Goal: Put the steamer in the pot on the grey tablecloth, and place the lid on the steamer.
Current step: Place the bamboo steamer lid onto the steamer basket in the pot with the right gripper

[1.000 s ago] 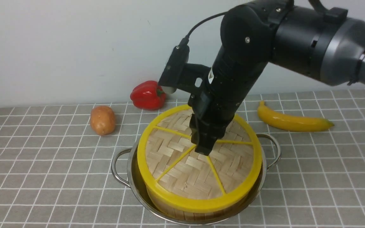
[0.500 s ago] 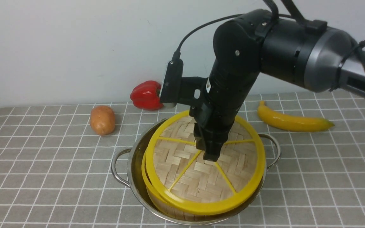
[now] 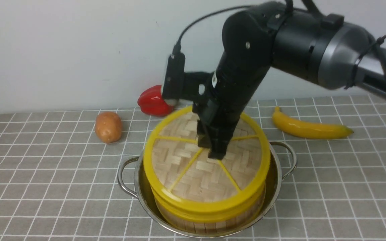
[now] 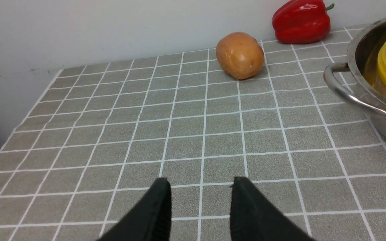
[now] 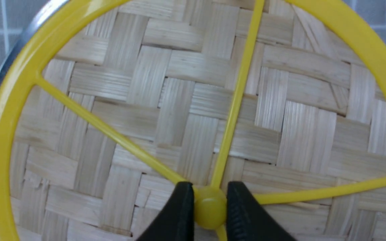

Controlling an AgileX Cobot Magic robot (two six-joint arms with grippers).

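A: Where is the lid (image 3: 193, 174)?
B: Held just above the steamer (image 3: 209, 224), which stands in the pot (image 3: 139, 190) on the cloth (image 3: 45, 174), near the front.
A: And the right pincer (image 3: 216, 155)?
B: It reaches down from above, clamped on the lid's knob (image 5: 209, 207), one finger on each side.
A: The left pincer (image 4: 199, 182)?
B: Its fingers are apart and hold nothing, over bare cloth left of the pot.
A: Anything else?
B: A potato (image 3: 108, 126) lies far left of the pot, a pepper (image 3: 151, 100) sits behind it by the wall, and a banana (image 3: 308, 129) lies far right.
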